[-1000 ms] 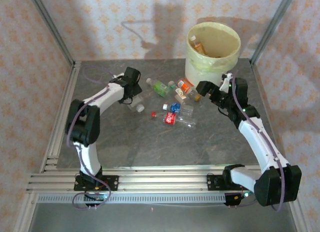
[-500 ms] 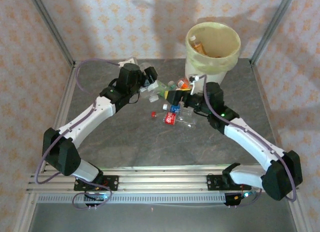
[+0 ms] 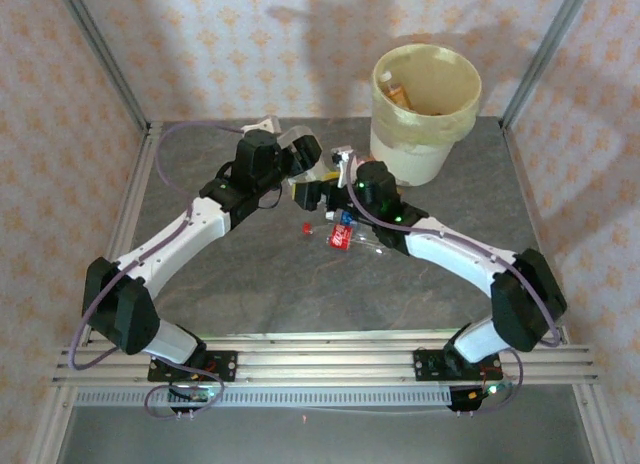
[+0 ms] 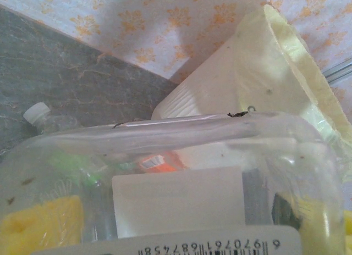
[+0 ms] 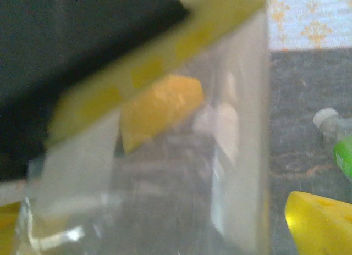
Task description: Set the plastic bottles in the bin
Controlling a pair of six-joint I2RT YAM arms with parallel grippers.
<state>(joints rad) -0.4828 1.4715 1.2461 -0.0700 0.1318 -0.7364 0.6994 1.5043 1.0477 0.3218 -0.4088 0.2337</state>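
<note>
**Left gripper up with a clear bottle; right gripper swung across to meet it**

Top view: the left gripper was off the table, at about 11 o'clock from the table's centre, clenched on a clear bottle. A second earlier that arm was folded back with its gripper low at the 9 o'clock edge of the bottle pile; half a second earlier it had already stretched out.

Left wrist view: the clear bottle lay crosswise between the yellow pads, with the bin beyond it.

The right gripper had travelled from the bin's foot toward 9 o'clock, over the pile, and ended just beside the left one. Its jaws appeared released: in the blurred right wrist view a strip of table showed between one pad and the bottle.

The bin stood at 1 o'clock, unmoved. A red-labelled bottle lay at 6 o'clock of the right gripper.
</note>
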